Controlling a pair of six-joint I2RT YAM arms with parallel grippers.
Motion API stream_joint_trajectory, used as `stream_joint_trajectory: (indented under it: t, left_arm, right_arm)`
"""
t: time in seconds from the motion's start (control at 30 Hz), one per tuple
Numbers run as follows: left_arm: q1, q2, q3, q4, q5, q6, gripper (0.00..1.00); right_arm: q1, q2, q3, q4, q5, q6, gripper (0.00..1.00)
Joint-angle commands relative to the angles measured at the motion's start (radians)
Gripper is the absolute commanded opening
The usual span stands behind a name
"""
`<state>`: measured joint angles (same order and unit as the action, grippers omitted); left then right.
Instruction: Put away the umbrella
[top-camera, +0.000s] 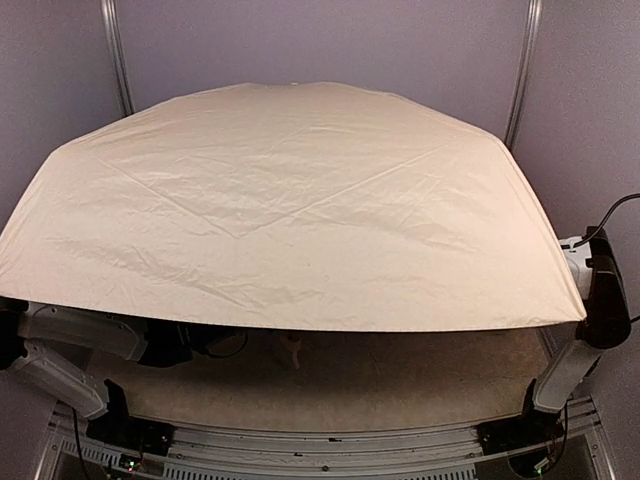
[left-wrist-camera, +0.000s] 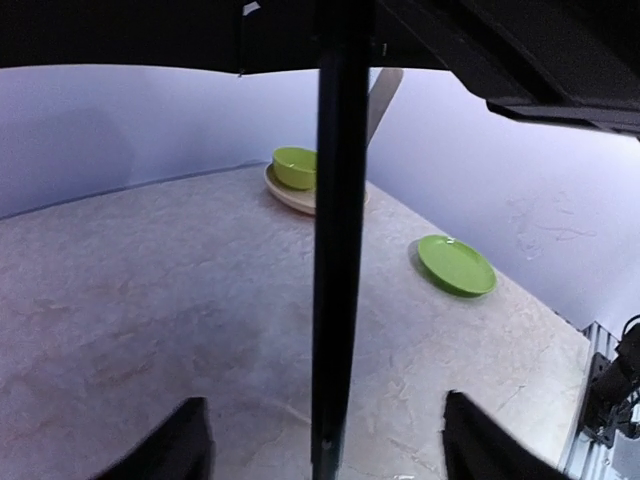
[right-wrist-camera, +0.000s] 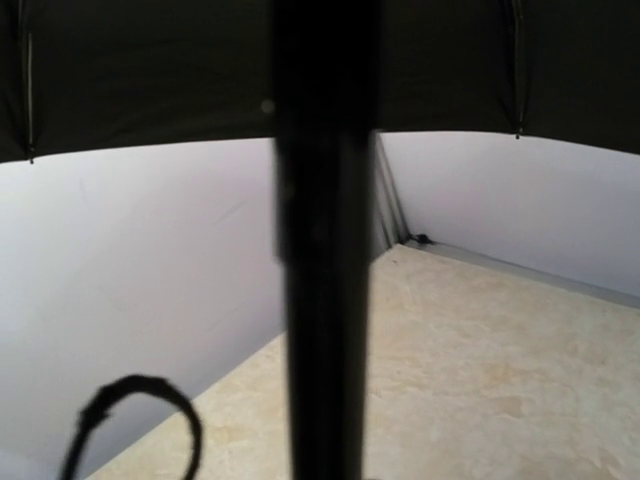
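Finding: the umbrella stands open, its cream canopy covering the table from 9 to 3 o'clock. Left end effector: fingers apart, flanking the black shaft at 9 and 3 o'clock, no contact. Right end effector: hidden under the canopy, clamped on the shaft.

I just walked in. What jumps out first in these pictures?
A big open cream umbrella spreads over nearly the whole table in the overhead view. Underneath, the left wrist view shows its black shaft up close, with a green bowl on a pale plate and a green plate beyond it.
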<state>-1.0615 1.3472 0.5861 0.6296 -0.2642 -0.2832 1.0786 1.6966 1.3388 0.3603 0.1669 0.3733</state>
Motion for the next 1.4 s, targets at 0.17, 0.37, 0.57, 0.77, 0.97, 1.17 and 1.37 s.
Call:
stream_joint_trajectory:
  t: [0.17, 0.37, 0.57, 0.77, 0.97, 1.17, 1.37]
  left_arm:
    - [0.006, -0.013, 0.02, 0.066, 0.057, -0.031, 0.0]
    - [0.008, -0.06, -0.017, 0.117, 0.166, -0.066, 0.0]
    - [-0.005, -0.125, -0.053, 0.199, 0.259, -0.08, 0.0]
    - [-0.041, -0.167, -0.081, 0.234, 0.283, -0.08, 0.0]
    - [-0.098, -0.182, -0.099, 0.269, 0.32, 0.007, 0.0]
    - [-0.102, -0.178, -0.099, 0.273, 0.358, 0.004, 0.0]
    - [-0.102, -0.177, -0.101, 0.276, 0.414, 0.002, 0.0]
  right_arm:
    - [0.049, -0.067, 0.009, 0.094, 0.039, -0.059, 0.0]
    - [0.049, -0.075, -0.001, 0.107, 0.023, -0.07, 0.0]
    - [0.049, -0.123, -0.076, 0.182, -0.045, -0.112, 0.14]
    - [0.035, -0.154, -0.141, 0.266, -0.134, -0.141, 0.53]
    - [0.0, -0.134, -0.143, 0.301, -0.269, -0.119, 0.66]
    - [-0.026, -0.092, -0.093, 0.307, -0.449, -0.073, 0.82]
    - [-0.029, -0.06, -0.05, 0.296, -0.503, -0.067, 0.52]
